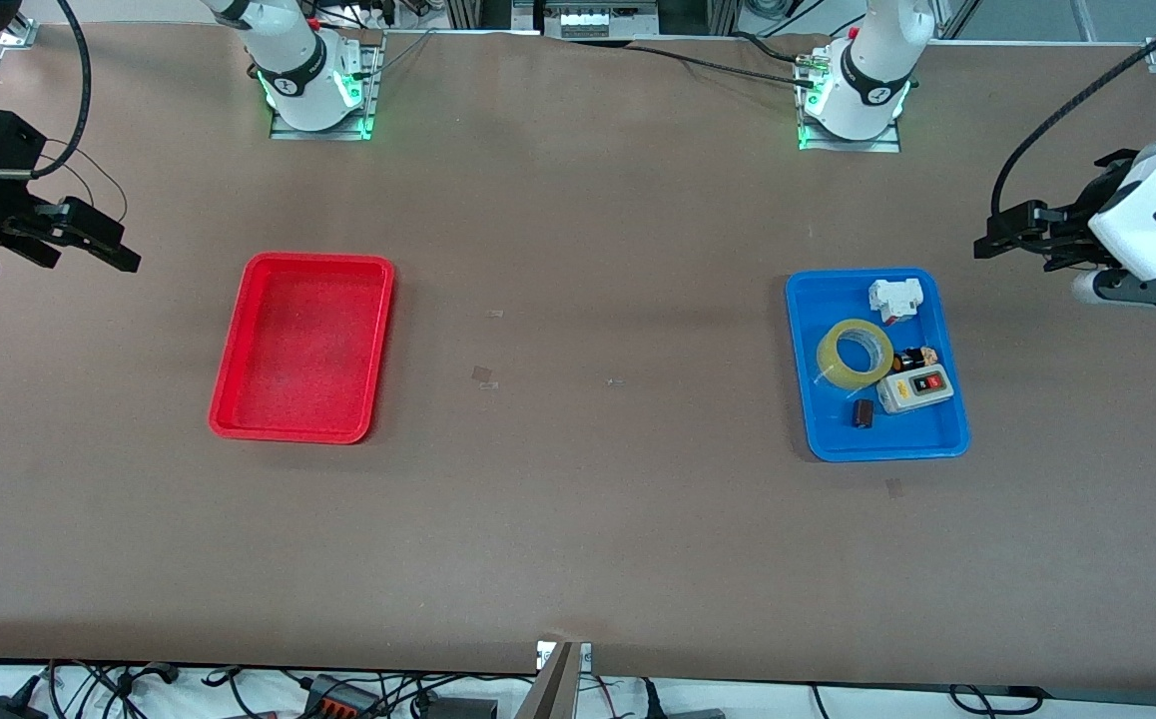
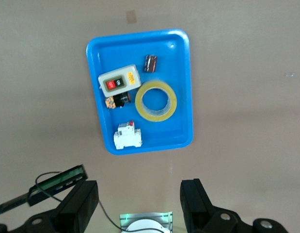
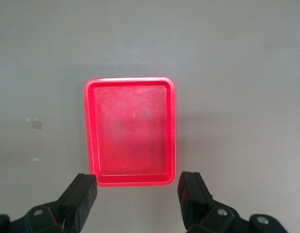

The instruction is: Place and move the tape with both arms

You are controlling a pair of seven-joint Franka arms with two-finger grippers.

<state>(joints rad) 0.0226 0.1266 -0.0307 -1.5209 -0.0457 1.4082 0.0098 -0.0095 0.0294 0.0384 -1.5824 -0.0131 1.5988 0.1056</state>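
Note:
The tape (image 1: 855, 354), a yellowish translucent ring, lies flat in a blue tray (image 1: 922, 441) toward the left arm's end of the table. The left wrist view shows the tape (image 2: 156, 101) in the tray (image 2: 179, 58) among small parts. My left gripper (image 1: 989, 236) hangs open and empty over bare table beside the blue tray, and its jaws stand wide apart (image 2: 139, 188). At the right arm's end, my right gripper (image 1: 111, 246) is open and empty over bare table beside a red tray (image 1: 303, 345). Its wrist view looks down on that empty red tray (image 3: 133, 131) past the open gripper (image 3: 137, 180).
The blue tray also holds a grey box with red button (image 1: 916, 388), a white part (image 1: 895, 298), a small dark block (image 1: 863, 412) and a small black and orange piece (image 1: 915, 359). Brown tabletop spreads between the two trays.

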